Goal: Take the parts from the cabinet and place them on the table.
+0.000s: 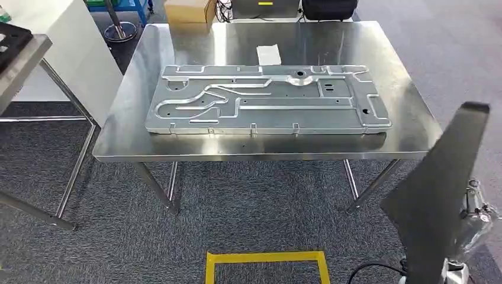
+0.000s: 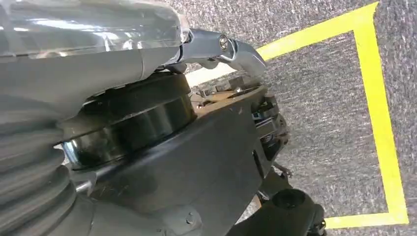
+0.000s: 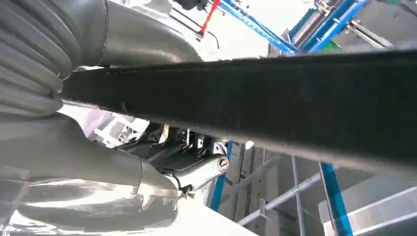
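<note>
My right hand (image 3: 147,162) grips a flat black panel (image 1: 441,189), held on edge; in the right wrist view the thumb and darker fingers (image 3: 196,169) clamp it from both sides, and it runs out well beyond them as a dark band; in the head view it stands tall at my lower right, short of the table's near edge. My left hand (image 2: 162,123) is open and holds nothing. Ahead of the fingers, the steel table (image 1: 148,142) already carries a large grey metal plate (image 1: 266,100), lying flat across its middle; beyond that lies a small white slip (image 1: 269,54). Below the fingers, yellow tape (image 1: 266,260) marks the carpet. I judge one part delivered; the black panel is not yet set down.
</note>
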Robot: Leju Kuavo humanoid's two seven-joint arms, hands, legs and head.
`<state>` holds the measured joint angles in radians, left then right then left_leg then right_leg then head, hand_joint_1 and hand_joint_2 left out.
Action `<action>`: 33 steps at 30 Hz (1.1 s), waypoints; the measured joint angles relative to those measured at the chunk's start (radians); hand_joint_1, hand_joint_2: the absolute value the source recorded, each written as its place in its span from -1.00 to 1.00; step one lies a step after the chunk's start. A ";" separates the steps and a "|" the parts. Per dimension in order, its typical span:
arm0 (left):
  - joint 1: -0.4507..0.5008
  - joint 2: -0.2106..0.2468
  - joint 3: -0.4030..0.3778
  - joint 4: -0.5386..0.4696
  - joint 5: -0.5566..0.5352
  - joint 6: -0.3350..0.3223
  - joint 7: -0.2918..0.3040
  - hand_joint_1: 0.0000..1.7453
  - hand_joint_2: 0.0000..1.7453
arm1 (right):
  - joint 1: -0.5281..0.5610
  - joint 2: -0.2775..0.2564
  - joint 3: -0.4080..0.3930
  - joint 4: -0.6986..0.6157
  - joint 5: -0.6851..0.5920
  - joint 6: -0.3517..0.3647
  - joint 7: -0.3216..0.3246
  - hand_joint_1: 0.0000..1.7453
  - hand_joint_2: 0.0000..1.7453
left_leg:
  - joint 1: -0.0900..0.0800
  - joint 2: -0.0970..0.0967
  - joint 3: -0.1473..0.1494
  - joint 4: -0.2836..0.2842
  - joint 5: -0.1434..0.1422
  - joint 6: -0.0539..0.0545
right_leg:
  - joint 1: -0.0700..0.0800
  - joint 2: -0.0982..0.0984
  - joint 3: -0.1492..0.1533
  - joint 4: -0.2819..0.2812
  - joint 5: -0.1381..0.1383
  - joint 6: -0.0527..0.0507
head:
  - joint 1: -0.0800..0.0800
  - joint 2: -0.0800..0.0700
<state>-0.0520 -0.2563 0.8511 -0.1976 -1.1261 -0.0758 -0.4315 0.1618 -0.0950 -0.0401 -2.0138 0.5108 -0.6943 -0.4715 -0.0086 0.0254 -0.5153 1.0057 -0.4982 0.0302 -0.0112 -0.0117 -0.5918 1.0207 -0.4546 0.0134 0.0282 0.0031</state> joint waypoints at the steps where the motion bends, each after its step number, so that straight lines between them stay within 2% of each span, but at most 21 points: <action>1: -0.003 0.004 0.000 0.000 -0.005 -0.011 0.012 -1.00 1.00 | 0.000 0.002 0.000 0.003 0.003 0.000 0.000 1.00 1.00 | 0.000 0.000 0.000 -0.001 0.001 -0.003 | 0.000 0.000 0.000 0.000 -0.001 -0.001 | -0.001 0.000; 4: -0.006 0.008 0.002 0.000 0.000 -0.012 0.040 -1.00 1.00 | 0.000 0.004 0.000 0.012 0.008 0.000 0.004 1.00 1.00 | 0.001 0.000 0.000 -0.002 -0.001 -0.009 | 0.000 0.000 0.001 0.002 -0.002 -0.004 | -0.001 0.000; 8: -0.007 0.005 0.012 0.000 0.013 -0.011 0.046 -1.00 1.00 | -0.001 0.004 0.000 0.015 0.008 0.000 0.007 1.00 1.00 | -0.004 0.001 -0.001 -0.005 -0.006 0.006 | -0.005 -0.001 0.005 -0.008 0.001 0.003 | -0.001 0.000; 9: -0.007 0.004 0.015 0.000 0.012 -0.010 0.048 -1.00 1.00 | 0.001 0.004 0.000 0.017 0.008 0.000 0.007 1.00 1.00 | 0.003 0.000 0.004 -0.024 -0.011 0.015 | -0.002 -0.001 0.002 0.024 0.023 0.008 | 0.000 0.000; 11: -0.004 0.002 0.018 0.000 0.011 -0.007 0.049 -1.00 1.00 | 0.002 0.004 0.000 0.017 0.012 -0.001 0.006 1.00 1.00 | 0.010 -0.002 0.035 -0.042 -0.008 0.019 | -0.007 0.002 -0.010 0.047 0.022 0.017 | 0.000 0.000; 12: -0.003 0.002 0.019 0.000 0.007 -0.006 0.049 -1.00 1.00 | 0.000 0.004 0.000 0.017 0.015 -0.001 0.006 1.00 1.00 | 0.013 -0.002 0.042 -0.043 -0.010 0.021 | -0.007 0.007 -0.030 0.080 -0.002 0.025 | 0.004 0.000; 15: -0.002 0.002 0.022 0.000 0.003 -0.005 0.050 -1.00 1.00 | 0.005 0.004 0.000 0.018 0.016 -0.001 0.006 1.00 1.00 | 0.017 -0.001 0.058 -0.042 -0.023 0.012 | -0.019 0.009 -0.153 0.266 -0.083 0.044 | 0.004 0.000; 16: 0.000 0.002 0.023 0.000 0.002 -0.005 0.051 -1.00 1.00 | 0.007 0.004 0.000 0.019 0.017 -0.001 0.006 1.00 1.00 | 0.020 -0.001 0.067 -0.042 -0.030 0.005 | -0.024 0.009 -0.176 0.287 -0.076 0.047 | 0.003 0.000; 17: 0.001 0.002 0.024 0.000 0.002 -0.004 0.051 -1.00 1.00 | 0.008 0.004 0.000 0.020 0.017 -0.001 0.006 1.00 1.00 | 0.027 -0.001 0.081 -0.041 -0.039 -0.003 | -0.029 0.008 -0.175 0.260 -0.047 0.054 | 0.003 0.000; 20: 0.005 0.004 0.024 0.000 0.002 0.000 0.054 -1.00 1.00 | 0.010 0.004 0.000 0.021 0.017 -0.001 0.006 1.00 1.00 | 0.048 -0.001 0.135 -0.041 -0.082 -0.034 | -0.051 -0.009 -0.087 0.028 0.089 0.086 | 0.006 0.000; 21: 0.006 0.009 0.025 0.000 0.002 0.001 0.055 -1.00 1.00 | 0.008 0.004 0.000 0.025 0.017 -0.001 0.006 1.00 1.00 | 0.048 0.000 0.147 -0.042 -0.093 -0.045 | -0.037 -0.019 -0.102 0.035 0.083 0.079 | 0.015 0.000; 22: 0.006 0.009 0.025 0.000 0.002 0.001 0.055 -1.00 1.00 | 0.007 0.004 0.000 0.025 0.017 -0.001 0.006 1.00 1.00 | 0.043 0.003 0.145 -0.052 -0.099 -0.056 | -0.030 -0.023 -0.101 0.029 0.054 0.040 | 0.017 0.000; 23: 0.006 0.008 0.025 0.000 0.001 0.002 0.056 -1.00 1.00 | 0.014 0.004 0.000 0.024 0.017 -0.001 0.007 1.00 1.00 | 0.038 0.008 0.158 -0.070 -0.107 -0.062 | -0.028 -0.016 -0.102 0.029 0.057 0.026 | 0.017 0.000; 24: 0.009 0.009 0.025 0.000 0.002 0.002 0.056 -1.00 1.00 | 0.016 0.004 0.000 0.025 0.017 -0.001 0.008 1.00 1.00 | 0.039 0.006 0.176 -0.066 -0.092 -0.073 | -0.035 -0.011 -0.095 0.029 0.039 0.013 | 0.016 0.000; 26: 0.006 0.008 0.025 0.000 0.001 0.003 0.055 -1.00 1.00 | 0.016 0.004 0.000 0.022 0.019 -0.001 0.007 1.00 1.00 | 0.046 -0.001 0.149 0.009 -0.060 -0.078 | -0.030 0.002 -0.059 0.024 0.016 -0.008 | 0.006 0.000; 27: 0.004 0.009 0.025 0.000 0.002 0.003 0.053 -1.00 1.00 | 0.014 0.005 0.000 0.022 0.019 -0.002 0.006 1.00 1.00 | 0.045 -0.012 0.105 0.096 -0.040 -0.070 | -0.026 0.001 -0.036 0.020 -0.001 -0.017 | 0.003 0.000; 28: 0.001 0.009 0.025 0.000 0.002 0.003 0.050 -1.00 1.00 | 0.014 0.005 0.000 0.023 0.019 -0.002 0.007 1.00 1.00 | 0.039 -0.016 0.040 0.187 -0.046 -0.062 | -0.021 0.001 -0.012 0.014 -0.017 -0.024 | 0.001 0.000; 29: 0.000 0.008 0.025 0.000 0.001 0.003 0.050 -1.00 1.00 | 0.015 0.005 0.000 0.023 0.019 -0.002 0.006 1.00 1.00 | 0.031 -0.016 -0.016 0.249 -0.079 -0.055 | -0.015 0.004 0.013 0.008 -0.031 -0.028 | -0.001 0.000; 30: 0.000 0.008 0.025 0.000 0.001 0.003 0.050 -1.00 1.00 | 0.015 0.005 0.000 0.023 0.019 -0.002 0.006 1.00 1.00 | 0.023 -0.016 -0.066 0.288 -0.138 -0.049 | -0.008 0.008 0.041 0.000 -0.048 -0.034 | -0.001 0.000; 32: 0.004 0.008 0.025 0.000 0.001 0.001 0.050 -1.00 1.00 | 0.015 0.007 0.000 0.023 0.020 -0.002 0.006 1.00 1.00 | 0.010 -0.016 -0.136 0.287 -0.237 -0.029 | 0.008 0.018 0.104 -0.015 -0.082 -0.042 | -0.003 0.000; 33: 0.007 0.007 0.025 0.000 0.001 0.000 0.050 -1.00 1.00 | 0.015 0.007 0.000 0.023 0.020 -0.002 0.006 1.00 1.00 | 0.003 -0.018 -0.162 0.260 -0.245 -0.016 | 0.017 0.023 0.136 -0.022 -0.100 -0.045 | -0.005 0.000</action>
<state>-0.0449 -0.2495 0.8762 -0.1976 -1.1250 -0.0763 -0.3815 0.1769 -0.0885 -0.0401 -1.9909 0.5306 -0.6958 -0.4650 -0.0060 0.0078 -0.6774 1.2661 -0.7430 0.0137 0.0060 0.0118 -0.4554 0.9984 -0.5549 -0.0311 0.0233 0.0031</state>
